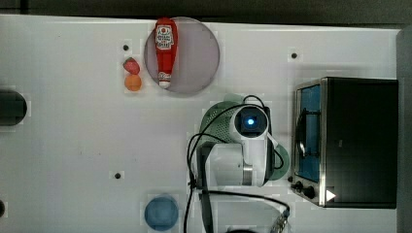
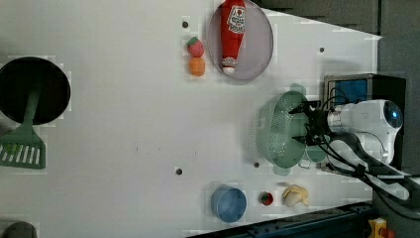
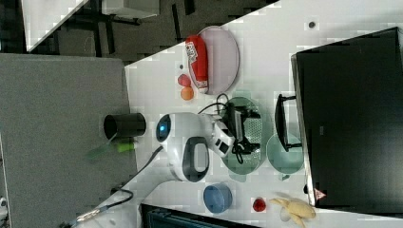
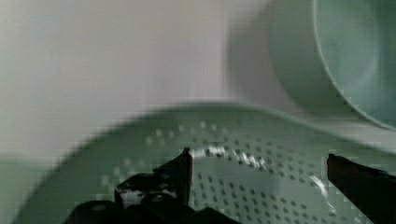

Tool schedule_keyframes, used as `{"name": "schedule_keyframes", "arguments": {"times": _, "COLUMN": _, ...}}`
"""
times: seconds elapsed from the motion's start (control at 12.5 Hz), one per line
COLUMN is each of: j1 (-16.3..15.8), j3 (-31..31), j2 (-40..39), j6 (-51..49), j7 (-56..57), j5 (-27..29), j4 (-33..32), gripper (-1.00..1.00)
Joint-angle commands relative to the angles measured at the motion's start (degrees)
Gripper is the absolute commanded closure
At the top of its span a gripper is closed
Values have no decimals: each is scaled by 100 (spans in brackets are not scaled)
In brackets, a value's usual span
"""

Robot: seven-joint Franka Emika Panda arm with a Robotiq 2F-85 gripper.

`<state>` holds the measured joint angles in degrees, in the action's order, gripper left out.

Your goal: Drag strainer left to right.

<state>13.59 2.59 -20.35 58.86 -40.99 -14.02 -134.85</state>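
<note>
The strainer (image 2: 276, 133) is a large pale mint-green oval colander with a perforated bottom. It stands on the white table just left of the toaster oven in the left view. In the top view my arm covers most of the strainer (image 1: 217, 125). My gripper (image 2: 300, 124) reaches into it from the left view's right, open, with its fingers spread wide over the perforated bottom (image 4: 243, 186) and nothing between them. In the wrist view the gripper (image 4: 259, 170) hangs low inside the bowl. The right view shows the gripper (image 3: 243, 129) over the strainer (image 3: 254, 142).
A round mint-green mug (image 3: 285, 154) sits right beside the strainer, against the black toaster oven (image 1: 350, 141). A ketchup bottle (image 1: 165, 51) lies on a grey plate (image 1: 199, 53), with a strawberry (image 1: 130, 65) and an orange (image 1: 132, 82) beside it. A blue bowl (image 1: 161, 212), a banana (image 2: 294, 195) and a black pot (image 2: 32, 89) stand further off.
</note>
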Motion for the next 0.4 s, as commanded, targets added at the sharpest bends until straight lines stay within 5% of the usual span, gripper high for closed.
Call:
{"name": "schedule_keyframes", "arguments": {"times": 0.08, "j1": -195, "j3": 339, "j2": 989, "j6": -473, "j7": 1801, "j5": 154, "j4": 152, "gripper": -100}}
{"name": "schedule_keyframes", "arguments": {"times": 0.4, "j1": -202, "j3": 554, "j2": 2335, "j6": -2218, "j7": 2357, "j5": 1008, "j4": 552, "gripper": -100}}
